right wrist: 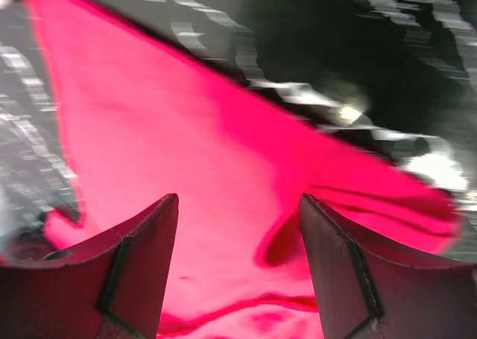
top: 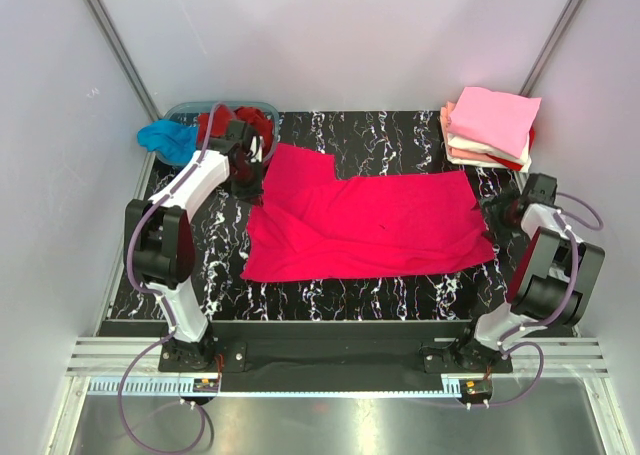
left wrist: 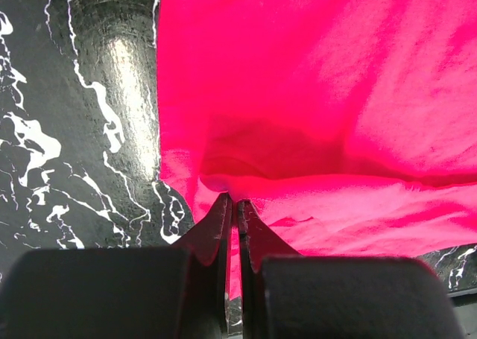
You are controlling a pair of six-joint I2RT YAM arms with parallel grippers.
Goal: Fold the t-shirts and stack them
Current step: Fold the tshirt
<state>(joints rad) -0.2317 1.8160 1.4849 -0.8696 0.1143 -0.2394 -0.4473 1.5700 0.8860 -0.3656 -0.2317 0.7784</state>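
Note:
A bright pinkish-red t-shirt (top: 370,225) lies spread across the black marbled table (top: 400,135). My left gripper (top: 247,180) is at its far left edge, jaws shut on a pinch of the red cloth (left wrist: 232,199). My right gripper (top: 492,213) is at the shirt's right edge, jaws open over the red cloth (right wrist: 238,205), holding nothing. A stack of folded shirts (top: 490,127), pale pink on top with white and red below, sits at the far right corner. A turquoise shirt (top: 165,137) and a dark red shirt (top: 225,123) lie in the tub.
A clear blue-tinted plastic tub (top: 255,107) stands at the far left corner, just behind my left gripper. White walls close in on three sides. A metal rail runs along the near edge.

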